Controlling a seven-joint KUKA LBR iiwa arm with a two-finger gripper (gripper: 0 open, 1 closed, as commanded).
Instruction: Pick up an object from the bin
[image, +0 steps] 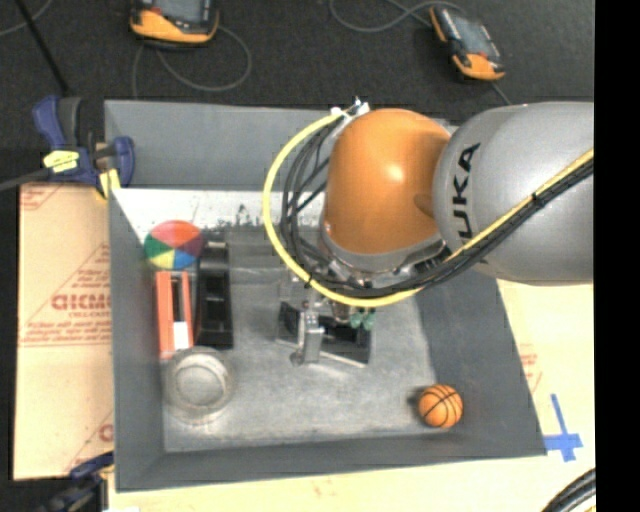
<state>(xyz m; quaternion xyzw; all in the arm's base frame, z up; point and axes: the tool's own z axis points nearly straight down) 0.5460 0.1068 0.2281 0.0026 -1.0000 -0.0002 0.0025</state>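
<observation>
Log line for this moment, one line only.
claw: low, centre of bin | under it: black block | basketball: lower right, apart

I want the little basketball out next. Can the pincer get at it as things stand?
Probably yes. The basketball lies alone near the lower right corner of the bin, nothing touching it; the pincer is mid-bin above a black flat thing. The nearby wall could cramp it.

We see a grey bin (390, 395). Far left lies a ball (173, 245) in red, yellow, blue and green wedges, with an orange-and-white box (172, 315) and a black block (213, 300) beside it. Near right sits an orange basketball (440, 406) with dark seams. The arm's cover (385, 180) is orange.
</observation>
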